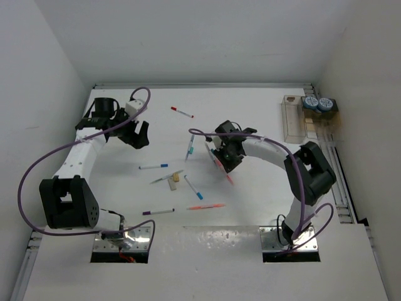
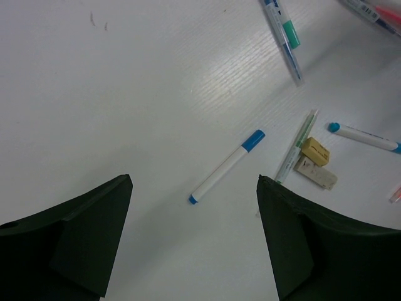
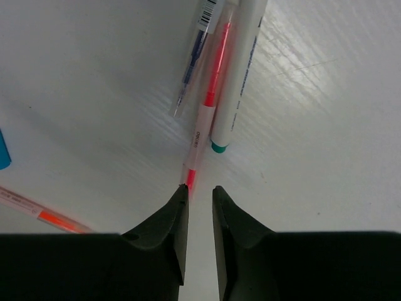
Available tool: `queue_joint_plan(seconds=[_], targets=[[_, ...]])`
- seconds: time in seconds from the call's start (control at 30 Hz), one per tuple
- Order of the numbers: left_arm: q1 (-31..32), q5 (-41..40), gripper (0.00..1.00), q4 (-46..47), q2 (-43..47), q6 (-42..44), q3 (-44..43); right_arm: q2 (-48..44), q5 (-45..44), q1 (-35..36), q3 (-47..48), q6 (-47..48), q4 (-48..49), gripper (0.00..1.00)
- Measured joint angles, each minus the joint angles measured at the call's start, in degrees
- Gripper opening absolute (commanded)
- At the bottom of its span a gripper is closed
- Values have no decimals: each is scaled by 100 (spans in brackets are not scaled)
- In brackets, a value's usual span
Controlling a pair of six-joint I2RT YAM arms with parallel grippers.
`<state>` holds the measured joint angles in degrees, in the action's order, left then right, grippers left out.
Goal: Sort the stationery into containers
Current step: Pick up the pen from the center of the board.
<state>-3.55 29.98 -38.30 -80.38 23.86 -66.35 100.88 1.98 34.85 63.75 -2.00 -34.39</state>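
Note:
Several pens lie scattered on the white table (image 1: 250, 207). A blue-capped pen (image 2: 227, 167) lies just ahead of my left gripper (image 2: 194, 180), which hangs wide open and empty near the far left (image 1: 139, 133). A green pen (image 2: 294, 147), a tan block (image 2: 315, 151) and a white block (image 2: 316, 174) sit to its right. My right gripper (image 3: 200, 188) is low at mid-table (image 1: 220, 158), its jaws a narrow gap apart with bare table between them. A red pen (image 3: 210, 94) ends at its left fingertip (image 3: 183, 191), between a dark blue pen (image 3: 194, 63) and a teal-ended pen (image 3: 238, 69).
The clear container (image 1: 293, 119) and the tan container (image 1: 319, 106), with two blue-grey rolls (image 1: 317, 103) in it, stand at the far right. Other pens: red-capped (image 1: 182, 112), purple-capped (image 1: 158, 212), orange (image 1: 205, 206), blue (image 1: 193, 187). Purple cables loop from both arms.

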Motion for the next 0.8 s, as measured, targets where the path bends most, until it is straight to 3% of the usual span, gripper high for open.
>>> queue_joint_plan(seconds=[0.8], targets=[[-118, -92, 91, 24, 72, -59, 0, 813, -103, 243, 199, -450, -11, 23]])
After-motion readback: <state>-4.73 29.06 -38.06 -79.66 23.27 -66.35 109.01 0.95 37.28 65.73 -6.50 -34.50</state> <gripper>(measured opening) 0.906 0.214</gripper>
